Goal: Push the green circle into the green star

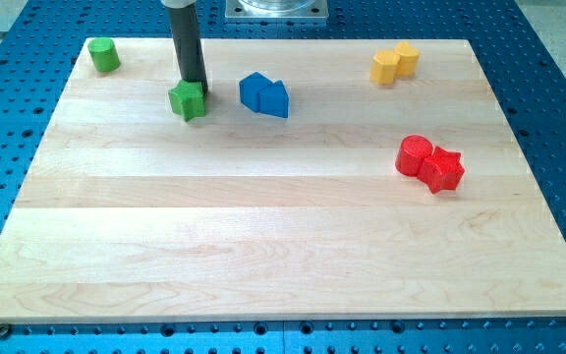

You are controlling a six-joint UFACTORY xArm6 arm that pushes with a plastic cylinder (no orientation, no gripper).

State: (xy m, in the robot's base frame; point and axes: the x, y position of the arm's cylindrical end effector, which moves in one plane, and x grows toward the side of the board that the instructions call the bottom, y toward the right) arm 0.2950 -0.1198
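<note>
The green circle [104, 55] stands at the board's top left corner. The green star [189, 100] lies to its lower right, well apart from it. My tip [194, 83] comes down from the view's top and sits right at the star's upper edge, touching or almost touching it. The tip is far to the right of the green circle.
Two blue blocks [263, 94] sit together just right of the star. Two yellow blocks [395, 63] sit together at the top right. A red circle [414, 155] and a red star [443, 169] touch at the right. The wooden board [263, 236] lies on a blue perforated table.
</note>
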